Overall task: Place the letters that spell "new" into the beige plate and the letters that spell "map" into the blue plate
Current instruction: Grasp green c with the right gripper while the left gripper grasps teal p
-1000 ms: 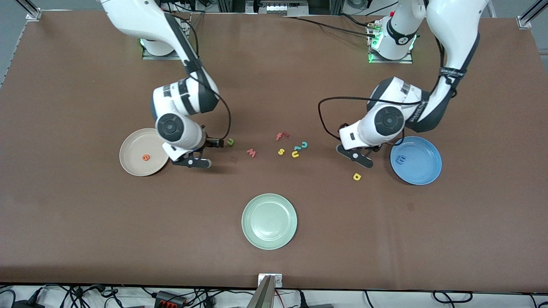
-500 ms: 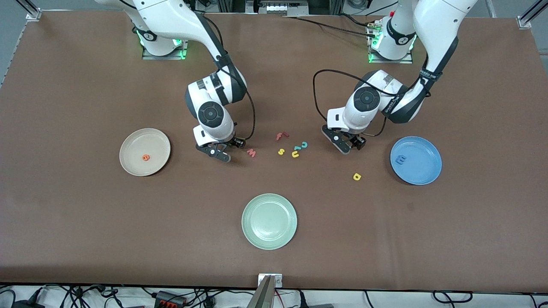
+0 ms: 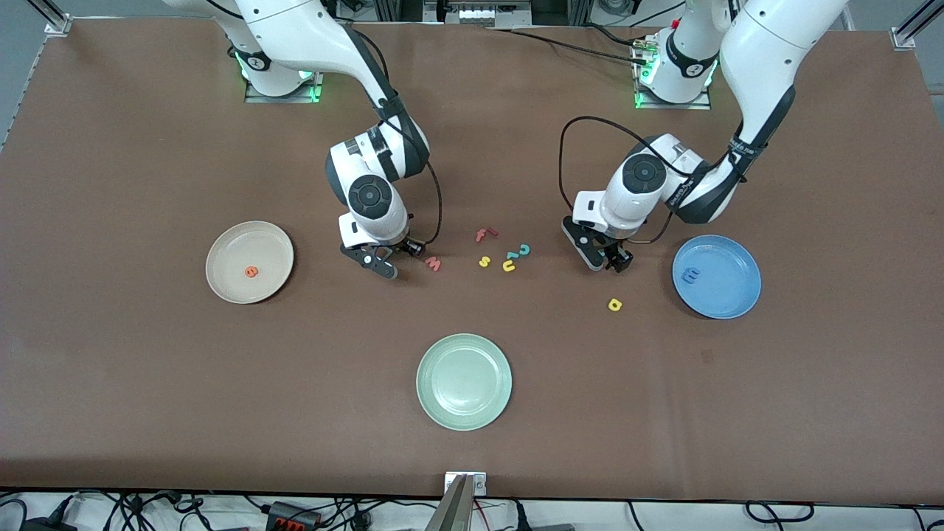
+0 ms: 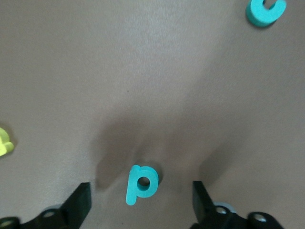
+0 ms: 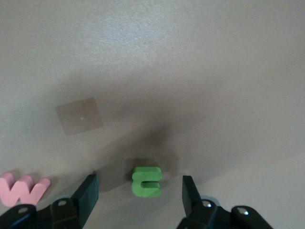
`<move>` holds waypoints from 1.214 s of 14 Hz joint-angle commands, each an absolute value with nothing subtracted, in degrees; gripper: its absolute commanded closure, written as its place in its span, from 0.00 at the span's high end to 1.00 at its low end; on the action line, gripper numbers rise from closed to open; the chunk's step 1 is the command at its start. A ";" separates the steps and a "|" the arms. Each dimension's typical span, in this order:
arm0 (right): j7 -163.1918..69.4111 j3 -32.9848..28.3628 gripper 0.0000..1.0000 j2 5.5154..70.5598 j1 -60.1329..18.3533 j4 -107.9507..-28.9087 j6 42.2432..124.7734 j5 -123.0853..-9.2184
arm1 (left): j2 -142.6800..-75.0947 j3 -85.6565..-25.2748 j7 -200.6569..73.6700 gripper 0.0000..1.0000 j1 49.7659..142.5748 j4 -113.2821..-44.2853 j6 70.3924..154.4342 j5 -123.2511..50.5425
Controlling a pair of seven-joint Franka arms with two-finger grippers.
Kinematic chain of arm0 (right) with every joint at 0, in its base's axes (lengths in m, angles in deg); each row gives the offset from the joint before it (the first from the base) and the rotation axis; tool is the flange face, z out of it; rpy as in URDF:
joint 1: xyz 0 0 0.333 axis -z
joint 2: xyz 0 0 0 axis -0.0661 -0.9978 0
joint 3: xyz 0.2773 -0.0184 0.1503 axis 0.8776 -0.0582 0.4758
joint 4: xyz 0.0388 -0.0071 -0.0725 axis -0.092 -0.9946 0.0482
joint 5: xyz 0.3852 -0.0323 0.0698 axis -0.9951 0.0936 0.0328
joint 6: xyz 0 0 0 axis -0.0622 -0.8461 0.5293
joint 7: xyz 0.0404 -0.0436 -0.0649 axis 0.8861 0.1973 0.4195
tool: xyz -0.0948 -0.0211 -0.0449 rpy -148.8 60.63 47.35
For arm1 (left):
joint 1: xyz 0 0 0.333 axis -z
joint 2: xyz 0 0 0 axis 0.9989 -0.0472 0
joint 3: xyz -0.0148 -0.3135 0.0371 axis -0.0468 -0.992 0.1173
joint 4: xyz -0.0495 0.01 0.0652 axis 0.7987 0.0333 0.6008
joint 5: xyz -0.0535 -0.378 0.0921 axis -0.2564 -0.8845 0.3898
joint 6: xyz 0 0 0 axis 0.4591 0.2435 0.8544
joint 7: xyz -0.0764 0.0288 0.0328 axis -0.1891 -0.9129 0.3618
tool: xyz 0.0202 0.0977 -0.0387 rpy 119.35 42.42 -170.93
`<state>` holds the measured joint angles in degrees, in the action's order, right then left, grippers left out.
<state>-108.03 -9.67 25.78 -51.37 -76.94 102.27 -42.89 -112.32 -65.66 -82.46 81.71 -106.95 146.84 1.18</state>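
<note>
My right gripper (image 5: 139,192) stands open low over the table, and the green n (image 5: 147,181) lies between its fingers untouched. The pink w (image 5: 21,188) (image 3: 433,263) lies just beside it. My left gripper (image 4: 140,198) is open too, with the teal p (image 4: 141,183) flat on the table between its fingers. In the front view both of these letters are hidden under the right gripper (image 3: 383,259) and the left gripper (image 3: 605,258). The orange e (image 3: 251,271) rests in the beige plate (image 3: 221,254). The blue m (image 3: 692,276) rests in the blue plate (image 3: 726,287). The yellow p (image 3: 614,304) lies nearer the front camera than the left gripper.
Between the two grippers lie a red f (image 3: 484,234), a yellow s (image 3: 484,261), a yellow u (image 3: 509,265) and a teal c (image 3: 523,251) (image 4: 264,10). A pale green plate (image 3: 463,380) sits near the table's front edge.
The right gripper left the beige plate's side and settled over the green n. The left gripper came down beside the blue plate. Both pairs of fingers have narrowed a little.
</note>
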 commanded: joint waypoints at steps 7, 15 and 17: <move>-109.23 -9.96 0.37 26.17 -51.69 -77.95 104.38 -44.16 | -112.71 -66.23 -84.45 0.20 80.44 -106.86 147.65 2.43; -101.17 -12.50 0.27 30.82 -47.84 -76.90 101.67 -43.81 | -107.70 -66.85 -93.32 0.14 71.41 -97.91 125.62 2.34; -92.40 -15.65 0.27 31.09 -45.55 -75.93 97.63 -43.28 | -107.70 -66.76 -94.46 0.15 68.33 -96.59 122.18 2.34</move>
